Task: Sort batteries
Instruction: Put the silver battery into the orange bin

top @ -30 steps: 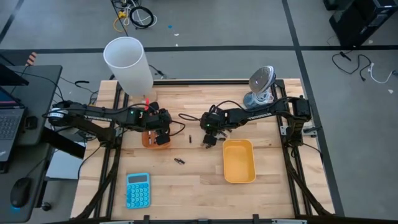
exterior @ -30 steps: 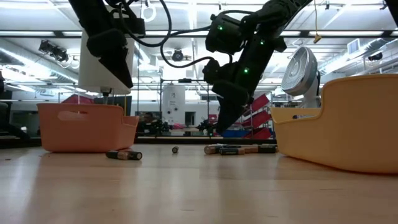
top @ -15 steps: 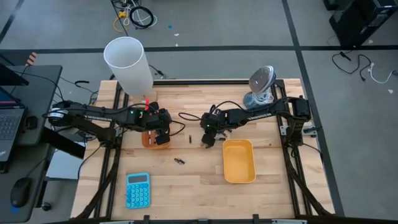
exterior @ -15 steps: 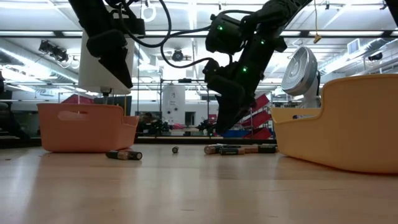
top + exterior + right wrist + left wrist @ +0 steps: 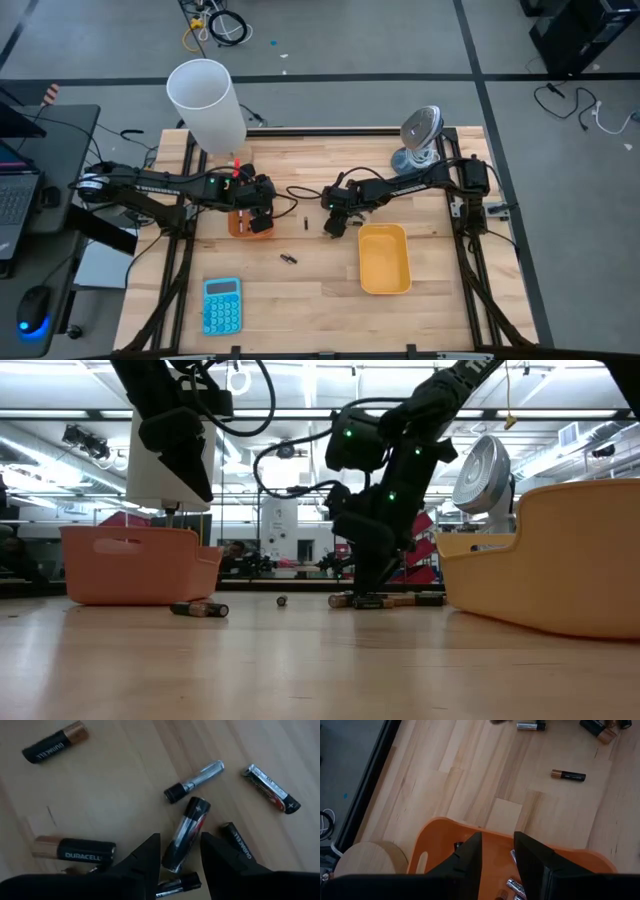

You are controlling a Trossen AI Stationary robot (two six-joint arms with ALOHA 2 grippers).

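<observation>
Right hand down over loose batteries; left hand above orange tray.

Right hand (image 5: pixel 177 851) parted, straddling one black-and-silver battery (image 5: pixel 186 833) on the surface (image 5: pixel 320 290), not gripping. Left hand (image 5: pixel 497 851) parted, empty; several batteries (image 5: pixel 516 886) lie in the orange tray (image 5: pixel 435 835).

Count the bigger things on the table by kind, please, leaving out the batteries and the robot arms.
Trays: 2, the orange tray and the yellow tray
Calculator: 1
Fan: 1
White bin: 1, at the far edge
Total: 5
</observation>
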